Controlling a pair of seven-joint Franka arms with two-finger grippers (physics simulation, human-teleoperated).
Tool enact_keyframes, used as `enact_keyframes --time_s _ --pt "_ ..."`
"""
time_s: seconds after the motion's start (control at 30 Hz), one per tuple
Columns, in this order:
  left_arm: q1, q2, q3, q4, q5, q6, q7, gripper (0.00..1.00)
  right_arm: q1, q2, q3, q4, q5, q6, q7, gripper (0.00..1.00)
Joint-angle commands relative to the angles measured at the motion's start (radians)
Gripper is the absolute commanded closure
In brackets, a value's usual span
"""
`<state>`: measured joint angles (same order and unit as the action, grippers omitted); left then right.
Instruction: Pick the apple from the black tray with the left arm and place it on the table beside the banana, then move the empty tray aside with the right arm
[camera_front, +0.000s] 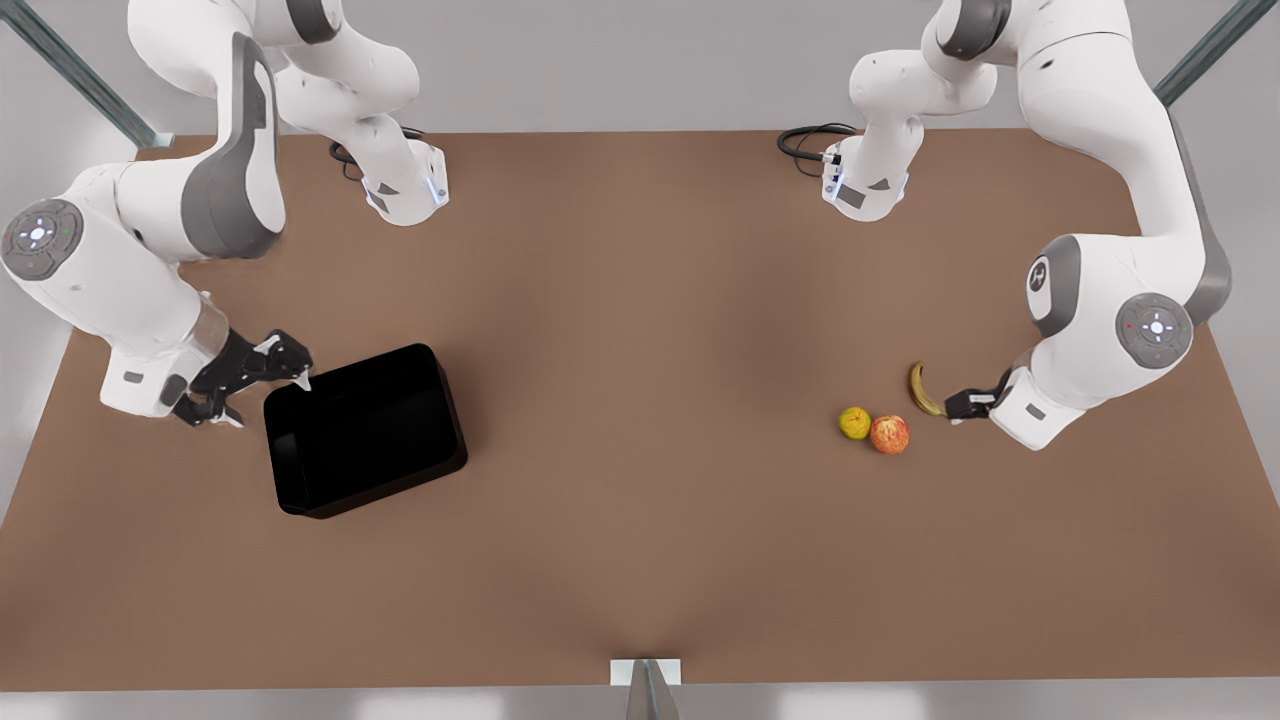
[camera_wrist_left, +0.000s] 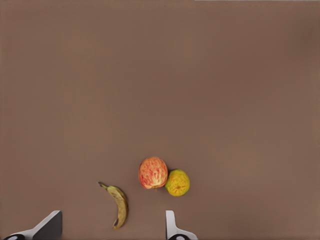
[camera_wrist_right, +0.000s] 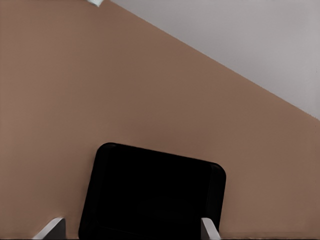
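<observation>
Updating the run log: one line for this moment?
apple: on table by banana | black tray: empty | left end effector: open, near banana | right end effector: open, at tray

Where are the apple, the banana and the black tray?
apple (camera_front: 889, 434): front view, middle of its red skin.
banana (camera_front: 922, 391): front view, middle of its curved body.
black tray (camera_front: 437, 383): front view, raised rim at its right side.

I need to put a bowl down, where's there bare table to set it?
The table lies bare between the black tray and the apple. It is crowded where apple, yellow-green fruit, banana and left gripper cluster; the right gripper sits against the tray.
</observation>
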<state>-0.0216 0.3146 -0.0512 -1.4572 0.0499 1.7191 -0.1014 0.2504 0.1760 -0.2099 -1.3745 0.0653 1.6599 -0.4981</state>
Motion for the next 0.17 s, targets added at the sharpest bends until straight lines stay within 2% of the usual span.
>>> enact_keyframes --time_s 0.0,0.03,0.13 --pt "0.0 0.003 0.001 0.006 0.007 0.001 0.006 0.0 -0.164 -0.056 0.128 0.008 -0.144 -0.229 0.11 0.0" --pt "0.0 0.003 0.001 0.006 0.008 -0.001 0.006 0.0 -0.349 -0.072 0.322 0.008 -0.147 -0.275 0.115 0.0" --pt "0.0 0.003 0.001 0.006 0.008 -0.001 0.006 0.0 -0.329 -0.093 0.31 0.006 -0.148 -0.37 0.32 0.01"
